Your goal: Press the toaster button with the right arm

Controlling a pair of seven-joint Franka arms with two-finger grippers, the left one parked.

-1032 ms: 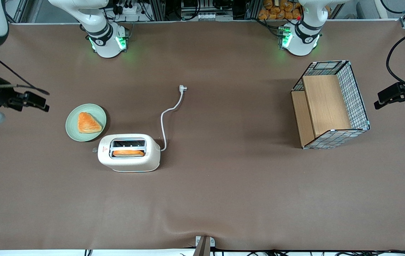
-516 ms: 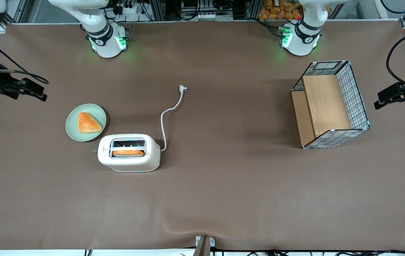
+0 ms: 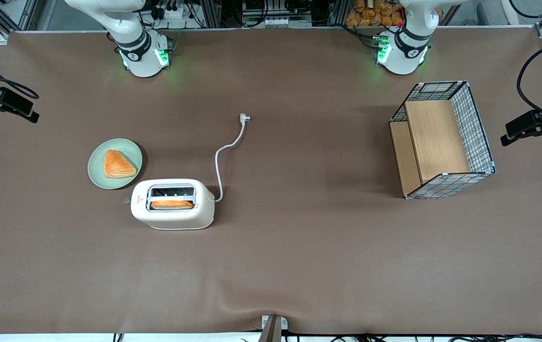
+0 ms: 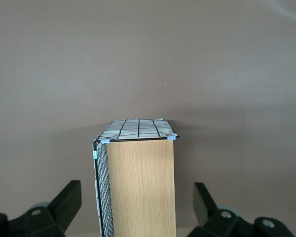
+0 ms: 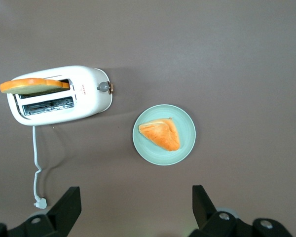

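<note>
The cream-white toaster (image 3: 172,216) stands on the brown table with an orange toast slice (image 3: 171,204) in the slot nearer the front camera. The toaster button (image 3: 127,201), a small pale round knob, sticks out of the narrow end that faces the working arm's end of the table. It also shows in the right wrist view (image 5: 104,87), on the toaster (image 5: 91,96). My right gripper (image 3: 24,110) is open and empty. It hangs high at the working arm's end of the table, well apart from the toaster and farther from the front camera. Its fingers are wide apart (image 5: 135,200).
A green plate (image 3: 97,176) with a pastry (image 3: 118,164) lies beside the toaster's button end, slightly farther from the front camera. The white cord runs to a plug (image 3: 244,117). A wire basket with wooden boards (image 3: 442,137) stands toward the parked arm's end.
My right gripper has moved away from the front camera and out toward the working arm's end of the table, farther from the toaster. The toaster, plate and basket have not moved.
</note>
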